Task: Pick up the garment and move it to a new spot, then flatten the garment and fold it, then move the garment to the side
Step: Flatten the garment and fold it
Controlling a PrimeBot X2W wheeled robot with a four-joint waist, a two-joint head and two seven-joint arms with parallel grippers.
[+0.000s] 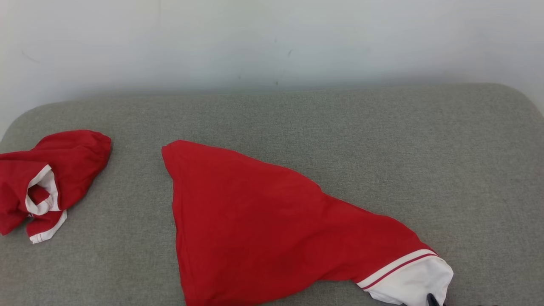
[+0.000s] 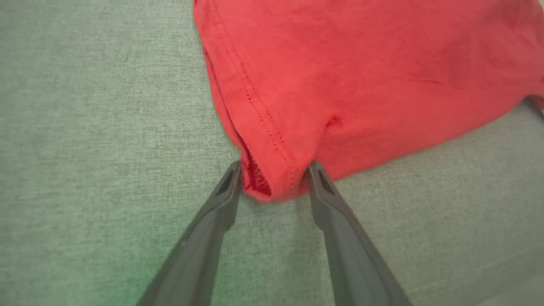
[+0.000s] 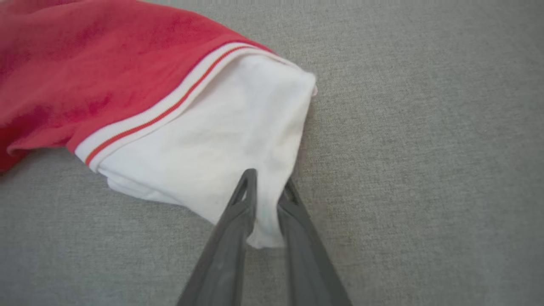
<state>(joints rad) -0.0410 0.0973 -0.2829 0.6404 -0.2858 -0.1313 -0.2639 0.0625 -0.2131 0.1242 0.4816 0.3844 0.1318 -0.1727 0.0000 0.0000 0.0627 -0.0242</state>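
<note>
Red cloth garment [image 1: 255, 221] lies creased on grey woven upholstery [image 1: 382, 140]; left tool [image 2: 275, 168] straddles its stitched hem [image 2: 259, 114], unclenched; right tool [image 3: 270, 178] pinches its white sleeve [image 3: 212, 144].

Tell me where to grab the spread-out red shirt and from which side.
Grip the shirt at its two near corners: the red hem corner and the white corner. Come in low from the near side, since both jut toward the robot and lie flat on the cushion.
</note>
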